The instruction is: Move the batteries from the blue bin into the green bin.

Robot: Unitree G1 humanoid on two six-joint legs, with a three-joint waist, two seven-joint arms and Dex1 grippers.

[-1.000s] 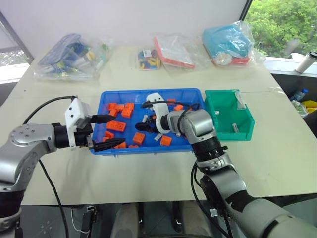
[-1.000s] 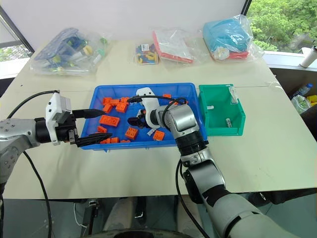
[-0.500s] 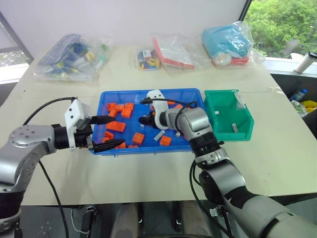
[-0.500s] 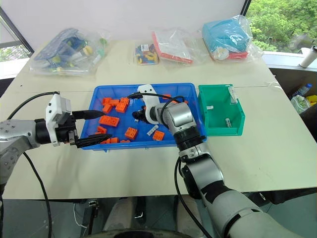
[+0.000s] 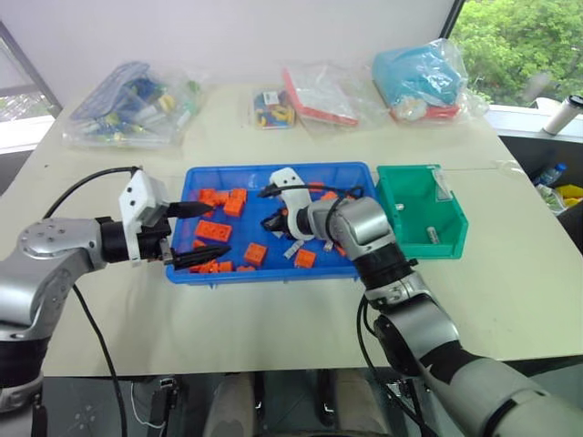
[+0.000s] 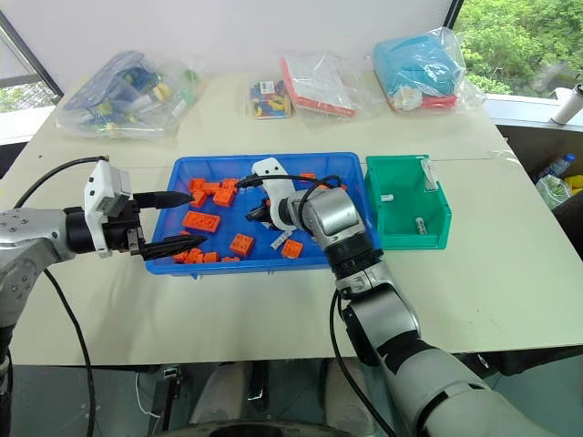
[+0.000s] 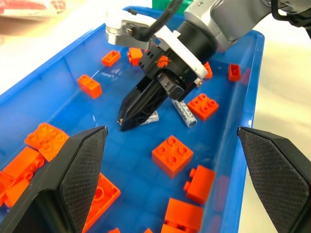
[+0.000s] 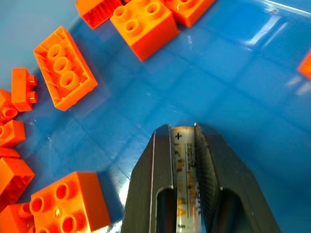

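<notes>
Right gripper, jaws wide a second ago, is now clamped on a battery: the cell lies lengthwise between the two black fingers, its end showing at the tips. The pinched tips hang low over the floor of the blue bin, near its middle; whether the cell has left the floor I cannot tell. So the pick looks made, and the carry to the green bin is the step now due.

Left gripper hovers at the blue bin's left end, fingers spread wide, one above the other, nothing between them. It has shifted only slightly over the second.

Just beside the right gripper lies a second battery, loose on the blue floor, close to an orange block. More orange blocks are scattered through the tray, thickest at the left end.

Green bin stands touching the blue bin's right end. At least one battery already lies inside it.

Beyond the bins, along the table's far edge, sit several plastic bags of parts.
</notes>
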